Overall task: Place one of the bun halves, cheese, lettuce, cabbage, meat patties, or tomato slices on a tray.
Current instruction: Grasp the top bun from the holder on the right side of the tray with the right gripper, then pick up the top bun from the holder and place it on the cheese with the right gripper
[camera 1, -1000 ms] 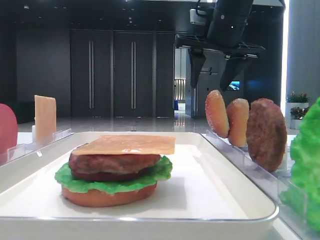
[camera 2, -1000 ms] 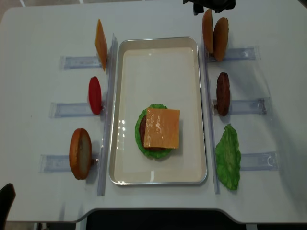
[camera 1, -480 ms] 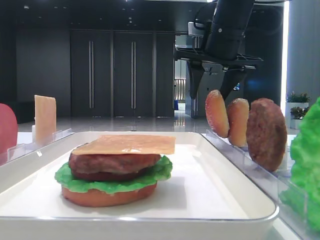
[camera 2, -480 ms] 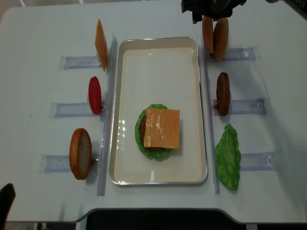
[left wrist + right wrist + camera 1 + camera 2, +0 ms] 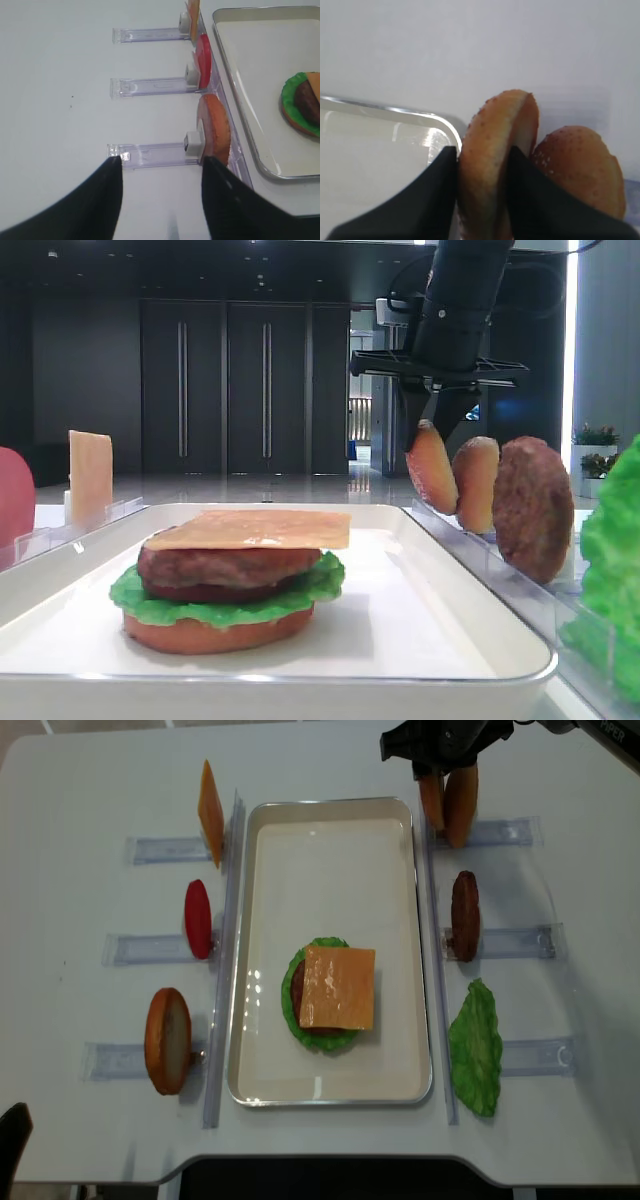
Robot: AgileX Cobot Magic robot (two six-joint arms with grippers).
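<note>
White tabletop fills the overhead view, and behind it, in the low view, stands a dark hall with tall doors.

At the upper right of the overhead view the right gripper (image 5: 432, 772) has its two dark fingers (image 5: 437, 192) pressed on both faces of the nearer bun top (image 5: 492, 150), which stands on edge in its clear rack (image 5: 500, 830) — the jaws are narrow and the bun is between them. A second bun top (image 5: 585, 165) stands just beside it, touching or almost touching. The white tray (image 5: 330, 820) lies to the left of the rack, and near the lower part of the tray sits the stack: bottom bun, lettuce (image 5: 295, 1010), meat patty and cheese (image 5: 338, 986) on top.

To do this step well, I think the bun should be lifted straight up out of the slot first, so that it does not drag its neighbour or the rack, and only then carried over the tray. It must also be turned flat, dome up, before it is laid on the cheese.

Against the earlier pictures, the right gripper was higher and its jaws stood wide above the buns; now it has come down and closed — the bun itself has not visibly moved.

The left gripper (image 5: 160, 165), at the lower left, is open with nothing between its fingers, off to the near left of the rack with the bottom bun (image 5: 215, 127).
</note>
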